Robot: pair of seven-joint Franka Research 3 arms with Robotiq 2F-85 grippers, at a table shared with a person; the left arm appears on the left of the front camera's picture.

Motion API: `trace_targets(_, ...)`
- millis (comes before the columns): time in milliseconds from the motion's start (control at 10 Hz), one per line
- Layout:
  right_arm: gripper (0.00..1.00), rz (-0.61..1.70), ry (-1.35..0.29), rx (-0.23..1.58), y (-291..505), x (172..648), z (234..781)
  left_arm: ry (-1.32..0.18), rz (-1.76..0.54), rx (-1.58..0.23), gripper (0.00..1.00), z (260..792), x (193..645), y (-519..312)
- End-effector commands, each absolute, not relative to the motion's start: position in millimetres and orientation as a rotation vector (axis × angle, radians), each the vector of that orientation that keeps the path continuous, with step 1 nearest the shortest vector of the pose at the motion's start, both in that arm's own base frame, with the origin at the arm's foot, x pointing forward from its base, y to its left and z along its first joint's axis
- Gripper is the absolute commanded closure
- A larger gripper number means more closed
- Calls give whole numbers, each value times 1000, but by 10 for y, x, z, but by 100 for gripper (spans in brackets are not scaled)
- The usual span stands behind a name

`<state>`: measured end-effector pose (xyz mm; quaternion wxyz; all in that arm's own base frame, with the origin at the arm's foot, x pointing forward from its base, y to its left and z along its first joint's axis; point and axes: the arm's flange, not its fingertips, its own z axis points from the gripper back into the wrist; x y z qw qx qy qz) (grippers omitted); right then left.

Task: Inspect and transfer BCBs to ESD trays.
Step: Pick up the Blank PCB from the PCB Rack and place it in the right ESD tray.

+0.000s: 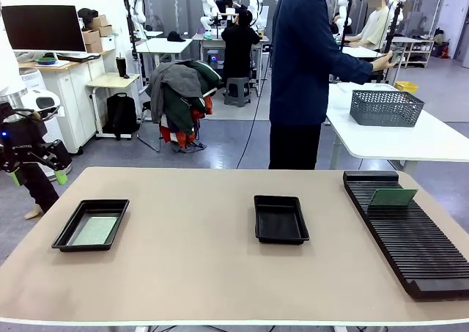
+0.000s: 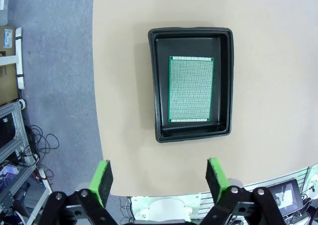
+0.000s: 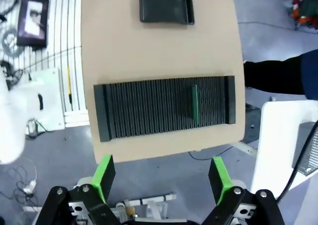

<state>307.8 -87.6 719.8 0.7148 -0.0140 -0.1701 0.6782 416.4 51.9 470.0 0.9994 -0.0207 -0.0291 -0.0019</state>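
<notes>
Hanging wide open with nothing between them, the left jaws show their green left pads (image 2: 103, 180) low in the left wrist view, over the near edge of the tabletop (image 2: 278, 150). The left tray (image 2: 155, 86) sits on the tabletop ahead of them, well apart, roughly between the two pad lines and a bit toward the right one. The BCB (image 2: 191, 88) lies flat on the tray floor. Its long axis points straight away from the jaws, parallel to the tray's long side.

The right jaws are also spread wide and hold nothing, with the right pads (image 3: 218, 178) at the bottom of the right wrist view. The rack (image 3: 149, 111) lies crosswise ahead of them. The second BCB (image 3: 194, 103) stands on edge in a slot right of the rack's middle, well apart from the jaws and nearer the right pad's line. It is seen edge-on as a thin green strip, with its long axis pointing away from the jaws, across the rack's width. The middle tray (image 3: 165, 6) lies beyond the rack, its black floor bare.

In the front view the left arm (image 1: 29, 152) is at picture left, outside the tabletop's corner. A person (image 1: 300, 75) stands at the far side.
</notes>
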Motion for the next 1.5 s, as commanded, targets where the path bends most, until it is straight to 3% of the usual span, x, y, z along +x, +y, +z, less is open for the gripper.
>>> trace_targets(0, 0, 1548, -314, -74, -1010, 3145, 7257, -67, -4, -50, 0, 4681, 4166, 513)
trace_targets(1100, 0, 1546, -324, -82, -1000, 3173, 7237, -67, -4, -50, 0, 4681, 4166, 513)
trace_targets(1400, 0, 1586, -308, -103, -936, 3458, 6734, -67, -4, -50, 0, 4681, 4166, 513)
